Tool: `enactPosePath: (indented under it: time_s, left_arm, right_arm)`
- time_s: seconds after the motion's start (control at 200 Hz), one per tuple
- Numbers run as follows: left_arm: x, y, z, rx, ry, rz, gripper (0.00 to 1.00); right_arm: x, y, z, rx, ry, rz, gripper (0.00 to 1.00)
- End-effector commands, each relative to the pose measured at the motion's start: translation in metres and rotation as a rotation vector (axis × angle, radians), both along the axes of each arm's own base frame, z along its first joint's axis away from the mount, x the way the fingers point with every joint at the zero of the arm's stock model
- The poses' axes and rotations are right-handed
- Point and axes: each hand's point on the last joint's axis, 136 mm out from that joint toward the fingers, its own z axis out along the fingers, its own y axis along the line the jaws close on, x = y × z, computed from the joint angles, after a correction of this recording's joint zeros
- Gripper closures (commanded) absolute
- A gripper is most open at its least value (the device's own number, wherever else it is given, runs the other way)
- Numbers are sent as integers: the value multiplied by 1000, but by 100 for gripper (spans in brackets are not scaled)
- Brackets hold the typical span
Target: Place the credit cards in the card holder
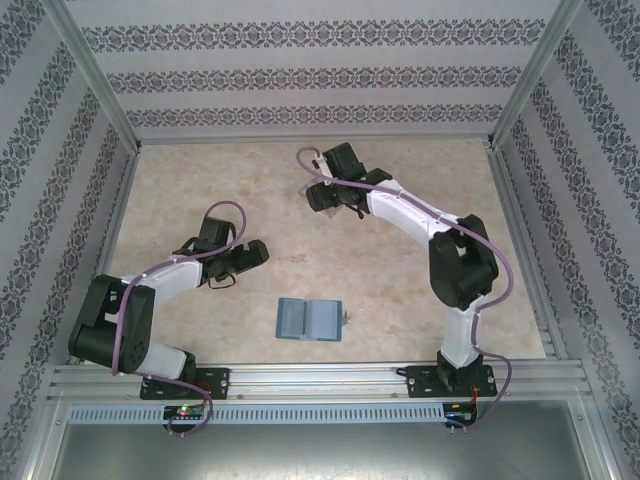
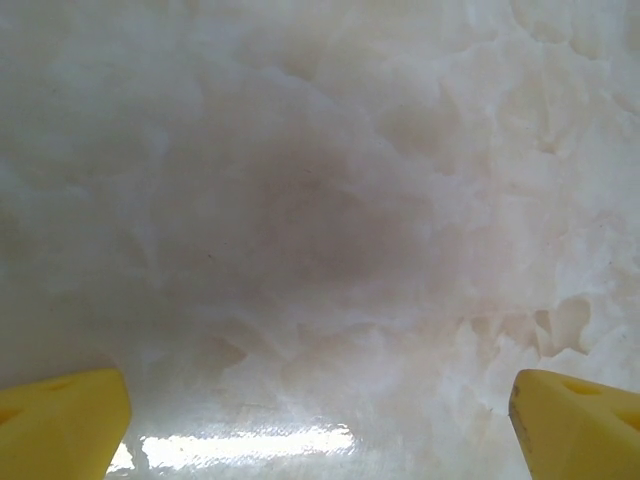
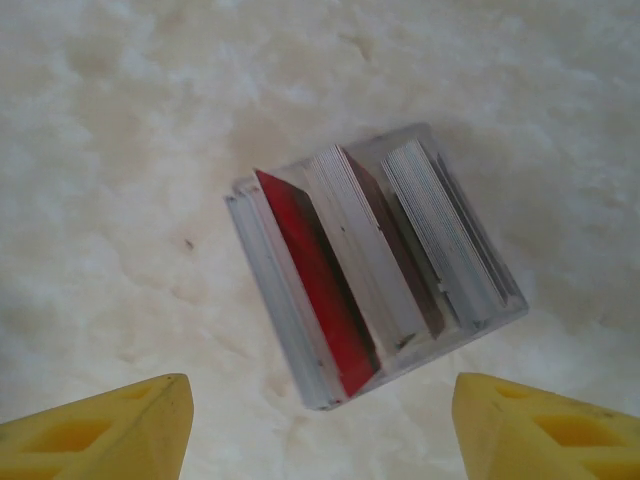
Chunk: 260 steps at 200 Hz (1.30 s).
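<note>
**One wallet, one card stack, both pincers released**

One teal square folding wallet [image 1: 309, 320] lies unfolded on the marbled beige table [image 1: 420, 270]. Thin grey-silver cards [image 3: 375, 270], one red-faced, stand packed on edge well beyond it; exact count unclear. Right gripper [image 3: 320, 400] hovers over them, fingers apart, empty. Left gripper [image 2: 318, 400], fingers spread wide, sits near the wallet's left over bare table.

Bright even light; tabletop [image 2: 240, 440] glare, seemingly out of focus.
</note>
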Motion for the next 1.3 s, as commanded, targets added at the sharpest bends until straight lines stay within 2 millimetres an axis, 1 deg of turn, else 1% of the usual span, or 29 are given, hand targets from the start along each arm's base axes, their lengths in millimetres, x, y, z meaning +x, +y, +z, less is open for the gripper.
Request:
enactPosePath:
  time_s: [0.0,0.09,0.16,0.24,0.34,0.41,0.465,0.53,0.635,0.684,0.789,0.859,0.939,0.999,1.059,1.124,1.209,1.294]
  left_arm:
    - [19,6,8,51,-122,-3,0]
    - [20,4,9,39,-126,-7,0]
    - [20,3,7,33,-130,-9,0]
    - [21,6,3,50,-115,4,0]
    - [22,1,3,27,-104,-13,0]
    - [21,2,0,33,-102,-5,0]
    - [21,3,-2,41,-92,-1,0]
    - [23,0,-1,26,-90,-13,0]
    - [22,1,-3,32,-89,-7,0]
    - [22,3,-5,38,-82,-2,0]
    - [23,-3,-3,15,-82,-21,0]
    - [22,0,-6,27,-78,-10,0]
    - [23,-3,-7,14,-65,-18,0]
    - [24,-8,-6,-8,-65,-32,1]
    - [23,-6,-9,-3,-60,-25,1]
    - [23,-5,-12,4,-48,-21,0]
    - [25,-11,-11,-19,-44,-38,1]
    - [24,-9,-16,-11,-35,-31,1]
  right_arm:
    - [-6,3,-15,-142,48,133,30]
    - [-1,5,-27,-209,47,193,30]
    - [4,2,-32,-255,42,201,30]
    - [14,-6,-34,-314,25,174,30]
    - [24,-15,-38,-360,6,148,32]
    - [28,-20,-41,-386,4,137,32]
    - [32,-22,-40,-405,-11,125,33]
    - [36,-23,-40,-421,-29,119,35]
    - [41,-25,-33,-443,-57,107,39]
    - [42,-23,-29,-455,-78,116,41]
    - [46,-21,-26,-490,-112,138,42]
    - [48,-22,-23,-511,-117,140,43]
    - [50,-20,-23,-511,-123,155,48]
    - [51,-19,-23,-515,-123,163,54]
    - [50,-20,-24,-522,-109,168,63]
    - [46,-18,-26,-517,-101,181,69]
    - [43,-15,-27,-498,-98,201,77]
    - [40,-13,-27,-491,-83,215,86]
